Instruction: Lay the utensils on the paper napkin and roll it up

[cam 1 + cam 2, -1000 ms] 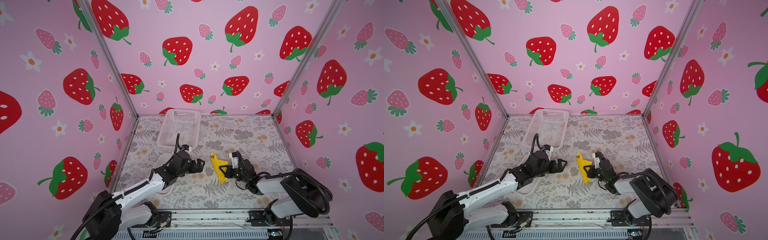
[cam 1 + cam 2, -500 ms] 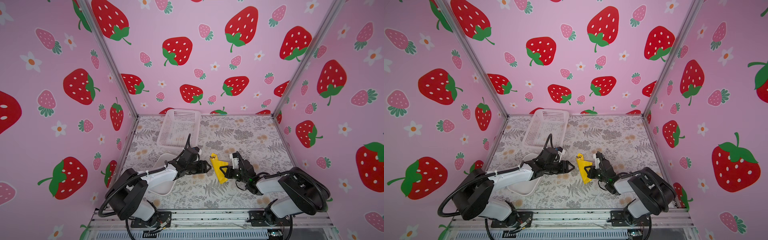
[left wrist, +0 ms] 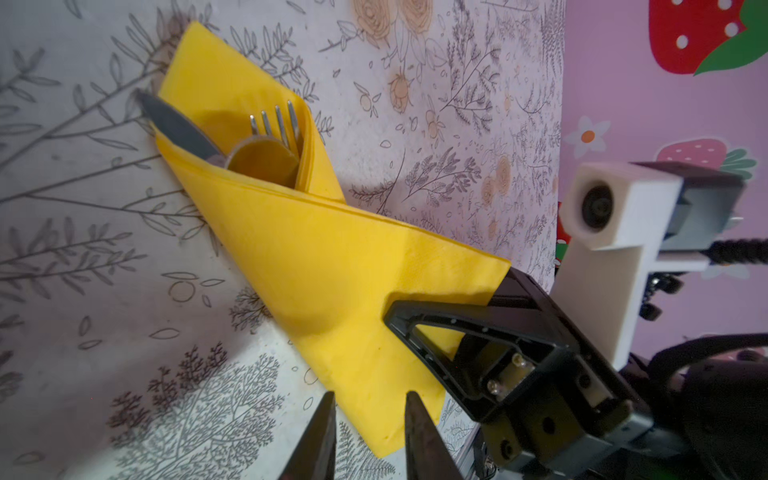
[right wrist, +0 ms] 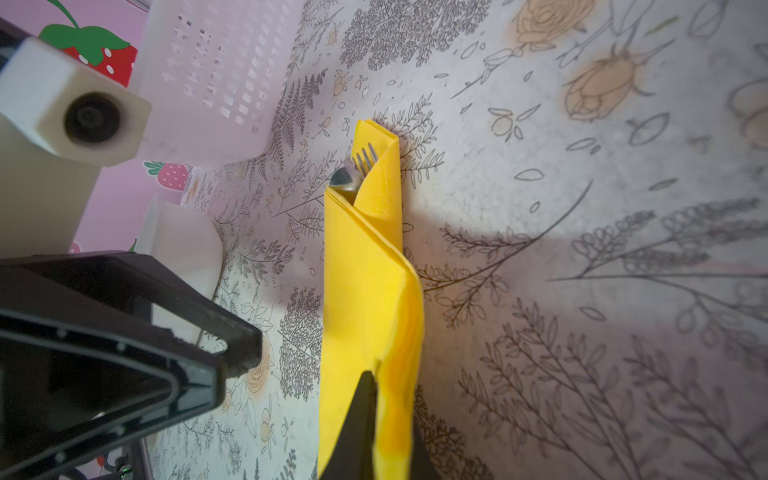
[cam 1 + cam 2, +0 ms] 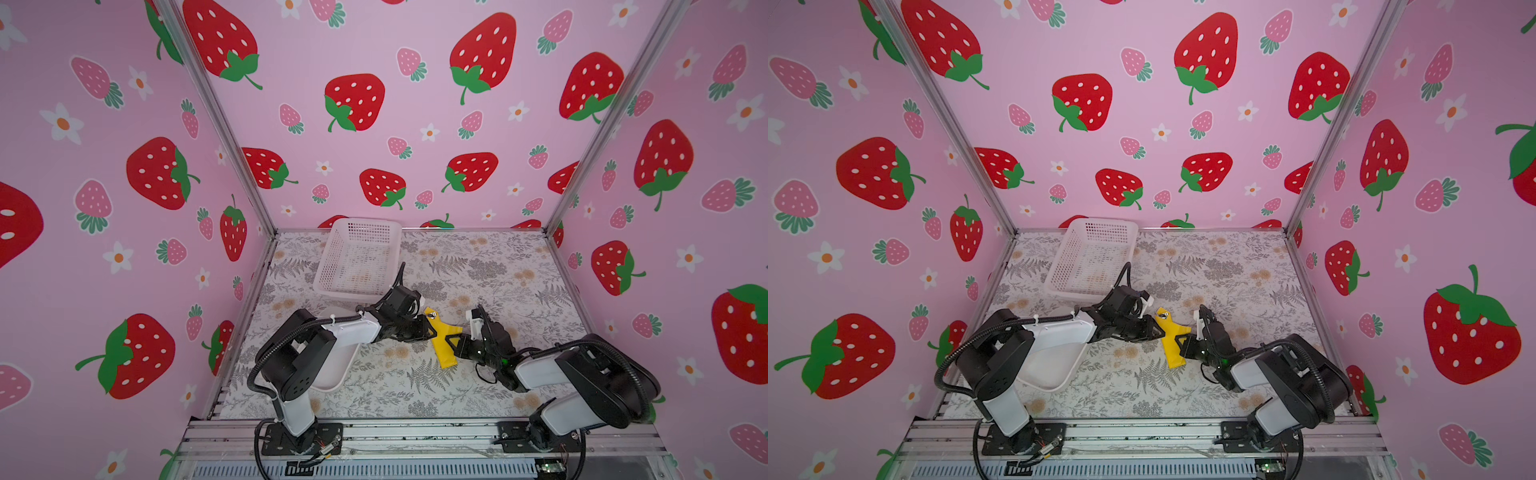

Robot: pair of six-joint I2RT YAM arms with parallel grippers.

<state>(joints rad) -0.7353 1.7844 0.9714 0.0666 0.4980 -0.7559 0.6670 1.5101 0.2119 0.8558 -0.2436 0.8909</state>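
The yellow paper napkin [image 5: 444,343] [image 5: 1172,345] lies folded lengthwise on the floral table, wrapped round the utensils. A knife blade [image 3: 178,129], fork tines [image 3: 278,122] [image 4: 365,158] and a spoon bowl [image 3: 262,160] [image 4: 345,178] stick out of its far open end. My right gripper [image 5: 457,345] [image 4: 386,399] is shut on a raised flap of the napkin at its near end. My left gripper [image 5: 430,330] [image 3: 370,409] has come in from the other side. Its fingertips stand a narrow gap apart, above the napkin's left edge.
A white perforated basket [image 5: 365,224] [image 5: 1100,224] stands at the back left, close behind the left wrist. A smooth white tray [image 5: 332,374] [image 5: 1050,370] lies under the left forearm. Pink strawberry walls enclose the table on three sides.
My left arm has reached to the right, up to the napkin, and its jaws have narrowed from wide open to a small gap. The right gripper has kept its hold in place.
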